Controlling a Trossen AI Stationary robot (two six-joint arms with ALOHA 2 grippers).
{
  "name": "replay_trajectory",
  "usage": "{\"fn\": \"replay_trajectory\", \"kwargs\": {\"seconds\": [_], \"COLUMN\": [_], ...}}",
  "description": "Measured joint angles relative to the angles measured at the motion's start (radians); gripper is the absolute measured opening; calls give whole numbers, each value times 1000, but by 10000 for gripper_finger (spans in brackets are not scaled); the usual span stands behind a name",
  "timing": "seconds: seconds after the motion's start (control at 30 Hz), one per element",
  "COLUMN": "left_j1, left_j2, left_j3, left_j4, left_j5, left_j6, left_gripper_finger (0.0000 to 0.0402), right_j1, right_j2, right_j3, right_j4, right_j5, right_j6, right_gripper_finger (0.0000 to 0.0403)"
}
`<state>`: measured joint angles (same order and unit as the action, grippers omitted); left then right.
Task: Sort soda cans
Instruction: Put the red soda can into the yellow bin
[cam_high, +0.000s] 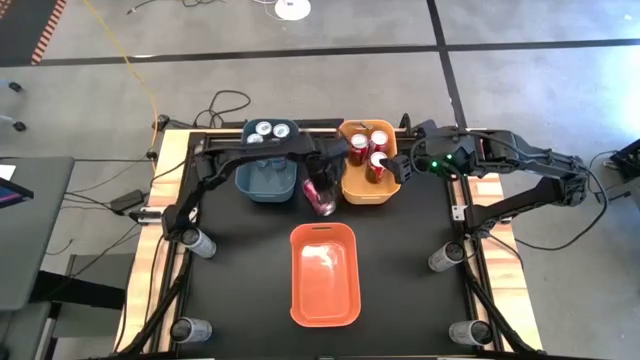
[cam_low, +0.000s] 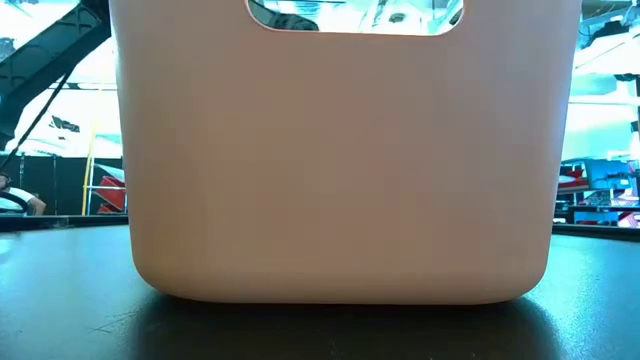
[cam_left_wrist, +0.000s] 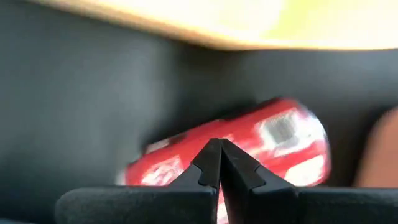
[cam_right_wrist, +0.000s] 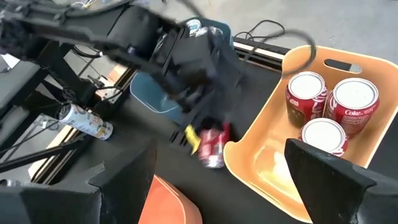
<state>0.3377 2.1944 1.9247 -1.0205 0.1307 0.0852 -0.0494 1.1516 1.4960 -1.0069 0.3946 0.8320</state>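
Black worktop (cam_high: 400, 260) carries three bins: an orange bin (cam_high: 325, 275) nearest the front, a blue bin (cam_high: 268, 180) just left of the left pincer (cam_high: 318, 185), and a yellow bin (cam_high: 362, 190) between the two pincers. The blue bin holds silver-topped cans (cam_high: 272, 130); the yellow bin holds three red cans (cam_right_wrist: 333, 109) standing upright. Grey cans (cam_high: 198, 241) sit along the worktop's left and right edges, well apart from both pincers.

The step in hand looks like the sorting of a loose red can (cam_high: 322, 197), which lies tipped on the worktop in the gap between the blue and yellow bins, just below the left pincer. In the left wrist view the left pincer's tips are pressed together with nothing between them, and the can (cam_left_wrist: 249, 149) lies on its side just beyond them, so it is not gripped. The right pincer (cam_high: 398, 168) hovers over the yellow bin's edge, spread wide and empty.

The next move, as I judge it, calls for the left pincer to spread, drop around the fallen can's body and close, then lift it to the yellow bin with the other red ones. A can on its side may roll when nudged, so the approach should be square across it.
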Motion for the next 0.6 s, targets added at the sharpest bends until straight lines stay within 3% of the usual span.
{"fn": "replay_trajectory", "kwargs": {"seconds": [0.27,0.47,0.6], "left_j1": [-136,-109,-33], "left_j2": [-1,-4,-4], "left_j3": [102,255,234], "left_j4": [4,-157,-243], "left_j5": [33,-134,-196], "left_j6": [-39,-61,-44], "left_gripper_finger": [0,0,0], "right_j1": [0,11,41], "right_j2": [0,0,0], "right_j3": [0,0,0], "right_j4": [-2,-12,-15], "right_j5": [0,0,0], "right_j6": [-27,-28,-20], "right_gripper_finger": [369,369,369]}}
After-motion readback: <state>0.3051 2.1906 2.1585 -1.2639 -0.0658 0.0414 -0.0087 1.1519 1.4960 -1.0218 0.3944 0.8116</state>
